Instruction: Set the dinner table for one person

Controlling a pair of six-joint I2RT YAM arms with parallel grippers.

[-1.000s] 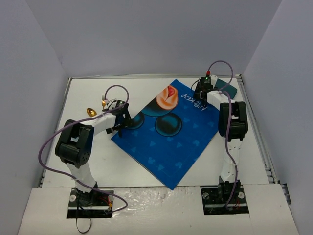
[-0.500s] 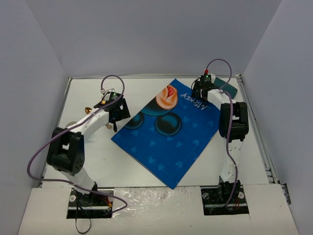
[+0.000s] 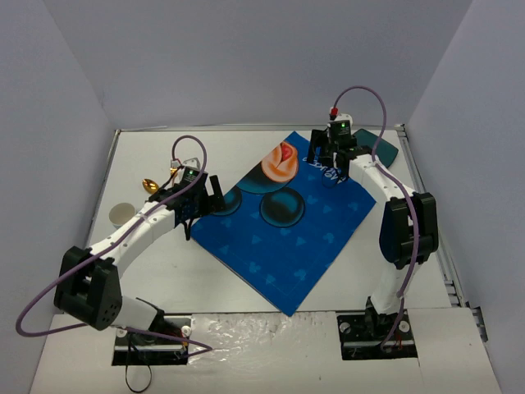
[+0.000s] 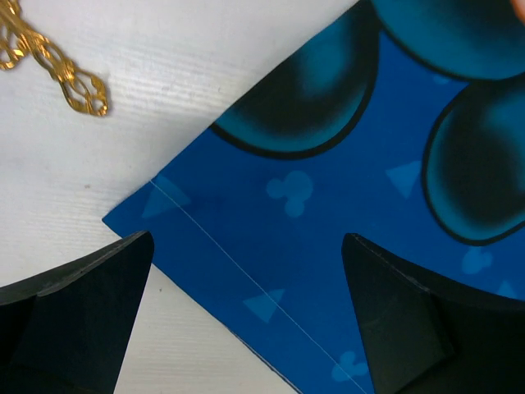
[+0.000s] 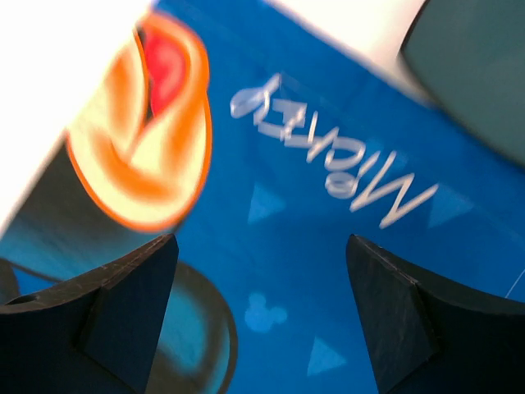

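1. The dinner table [image 3: 205, 279] is the wide white surface that fills the floor of the walled bay. It lies under both arms and carries everything else.
2. A blue cartoon-print mat [image 3: 287, 238] lies flat on it, turned askew. One corner points at the near edge between the two arm bases, and the opposite end reaches toward the far right corner.
3. The left gripper [image 4: 246, 242] hangs over the mat's left corner with its jaws spread wide and nothing between them. In its wrist view the corner of the cloth shows in the gap, with bare white tabletop on the side of the left finger.
4. The left fingertips do not touch the cloth but sit above it.
5. A gold utensil [image 3: 152, 186] lies on the bare table just left of that gripper and apart from the mat. Its ornate handle shows at the top left of the left wrist view.
6. A small pale round disc [image 3: 123, 213] rests near the table's left edge, nearer to us than the utensil.
7. The right gripper [image 5: 261, 242] is over the far end of the mat, above the white lettering and beside the orange and red print. Its jaws are also spread and hold nothing.
8. A dark teal dish [image 3: 387, 148] sits at the far right corner, just beyond the mat's edge. The right wrist view shows it only as a blur.
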